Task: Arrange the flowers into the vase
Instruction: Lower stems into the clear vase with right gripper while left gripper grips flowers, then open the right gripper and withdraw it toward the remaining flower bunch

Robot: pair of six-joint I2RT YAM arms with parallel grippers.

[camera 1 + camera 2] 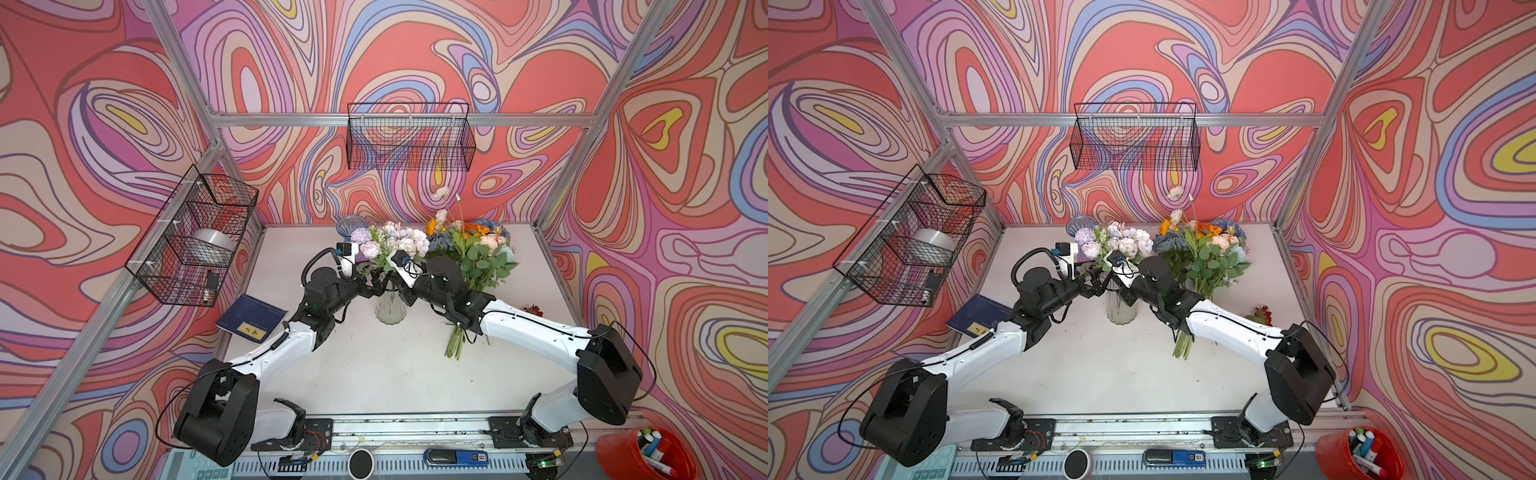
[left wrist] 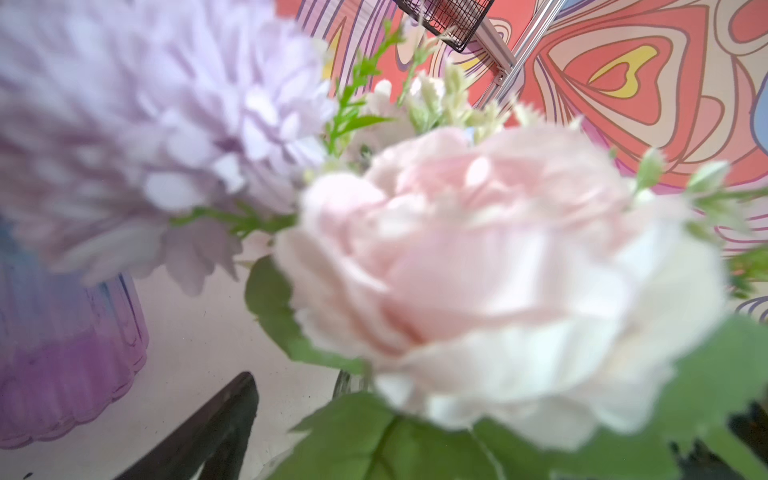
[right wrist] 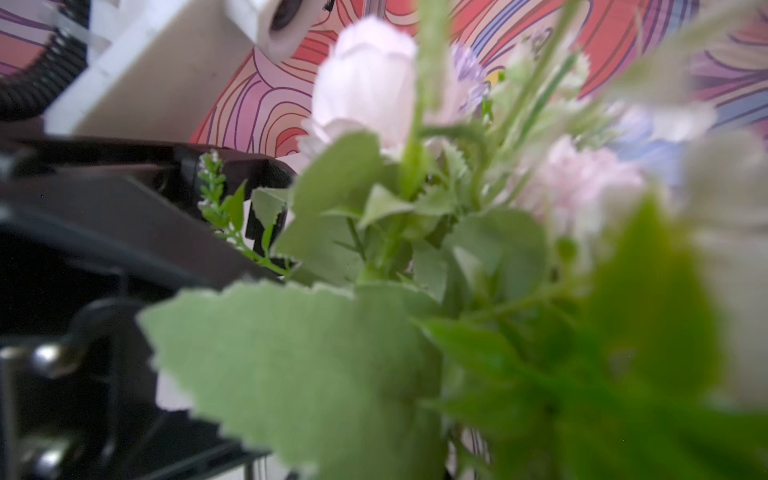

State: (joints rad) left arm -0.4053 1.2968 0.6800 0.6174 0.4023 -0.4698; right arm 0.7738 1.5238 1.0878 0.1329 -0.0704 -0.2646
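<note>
My left gripper sits at the rim of the clear glass vase, on its 9 o'clock side, with the jaws spread wide. In the left wrist view its dark fingers stand well apart, and a pink peony and a lilac pompom fill the frame. The right gripper comes in from the vase's 3 o'clock and is buried among leaves. I cannot tell whether it is pinching anything. The flowers in the vase stand up, with their heads toward 12 o'clock. A second bunch lies on the table at the vase's 3 o'clock, stems toward 6. A blue vase stands at 11 o'clock and a notebook lies at 9.
</note>
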